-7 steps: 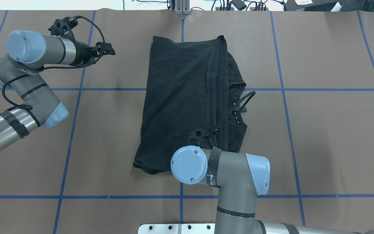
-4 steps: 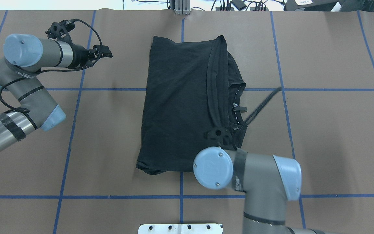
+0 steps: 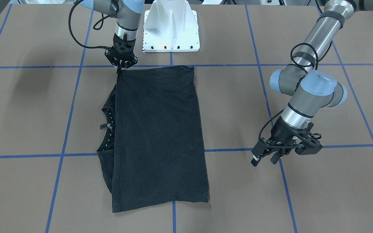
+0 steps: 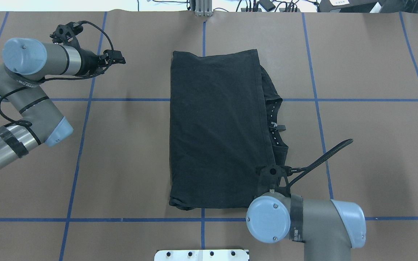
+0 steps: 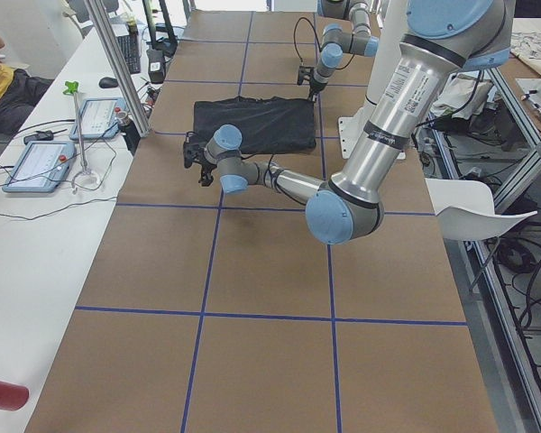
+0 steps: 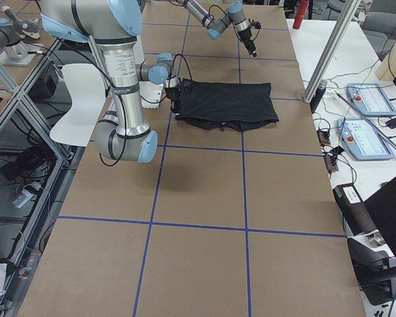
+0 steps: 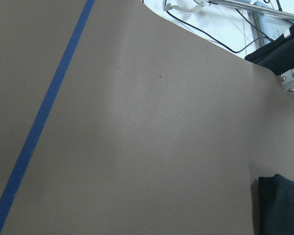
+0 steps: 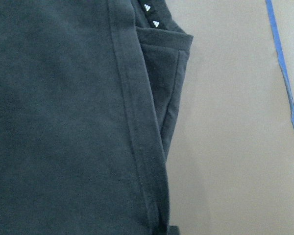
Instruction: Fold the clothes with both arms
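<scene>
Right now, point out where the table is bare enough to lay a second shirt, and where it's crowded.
Widest bare table lies on the robot's right of the T-shirt. A narrower patch lies between the shirt and the left tool. Crowded: the shirt's near right corner, at the right tool.

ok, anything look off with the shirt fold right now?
Yes: the folded black T-shirt isn't square. Its collar and an under-layer stick out past the folded edge on the robot's right, and the robot-side left corner is bunched. The right gripper sits at the robot-side right corner.
</scene>
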### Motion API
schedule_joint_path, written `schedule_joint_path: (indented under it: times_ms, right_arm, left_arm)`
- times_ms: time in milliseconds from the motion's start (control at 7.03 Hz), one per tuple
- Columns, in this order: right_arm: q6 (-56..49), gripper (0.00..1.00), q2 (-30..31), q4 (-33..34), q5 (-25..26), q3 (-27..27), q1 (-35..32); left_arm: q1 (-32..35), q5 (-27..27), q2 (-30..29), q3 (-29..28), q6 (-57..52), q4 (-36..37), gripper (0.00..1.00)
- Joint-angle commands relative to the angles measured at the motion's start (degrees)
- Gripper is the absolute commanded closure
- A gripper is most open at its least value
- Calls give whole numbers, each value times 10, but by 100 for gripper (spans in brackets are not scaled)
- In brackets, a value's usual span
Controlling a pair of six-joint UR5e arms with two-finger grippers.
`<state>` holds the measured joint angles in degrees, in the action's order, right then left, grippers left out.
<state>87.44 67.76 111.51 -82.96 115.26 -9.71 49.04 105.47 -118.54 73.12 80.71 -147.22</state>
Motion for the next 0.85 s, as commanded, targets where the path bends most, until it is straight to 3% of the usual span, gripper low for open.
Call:
schedule_joint_path:
  times_ms: [0, 284, 569, 711]
  right_arm:
    - [-16, 0, -3, -3, -20, 1, -31]
    - [89, 0, -9, -29, -19, 1, -31]
    - [270, 0, -1, -189, -11, -32, -38]
    - [363, 1, 0, -206, -6, -44, -43]
  left_arm:
    - [-1, 0, 1, 0, 2, 0, 3]
    - [-2, -1, 1, 0, 2, 0, 3]
    - [-3, -4, 0, -1, 2, 0, 3]
    - [-3, -4, 0, -1, 2, 0, 3]
